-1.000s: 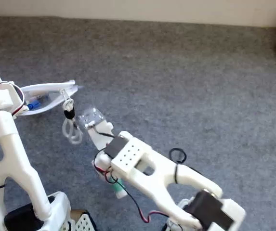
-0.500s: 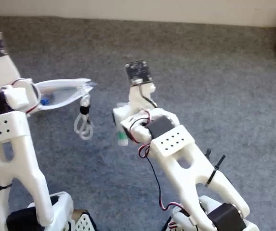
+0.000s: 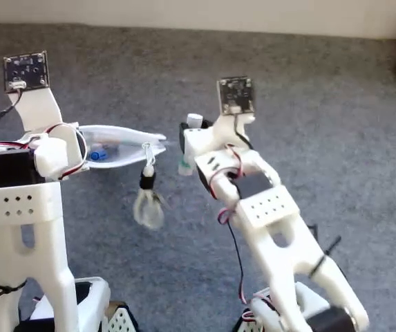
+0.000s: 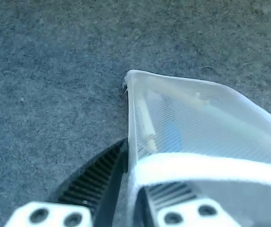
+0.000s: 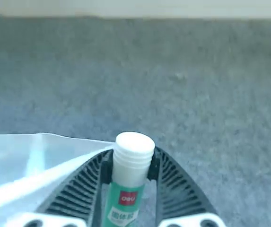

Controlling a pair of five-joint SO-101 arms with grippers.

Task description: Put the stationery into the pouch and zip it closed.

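We find the left gripper (image 4: 128, 158) clamped on the translucent white mesh pouch (image 4: 206, 127). The right gripper (image 5: 130, 155) grips a green, white-capped glue stick (image 5: 126, 191) just beside it.

Bright, even light; glare whitens the clear pouch (image 3: 128, 146).

From above, my left arm (image 3: 25, 200) hides one end of the pouch (image 3: 121, 153). Through its mesh I can't make out what the blurred items (image 4: 147, 125) inside are. The glue stick's (image 5: 129, 163) lower body runs out of the right wrist view.
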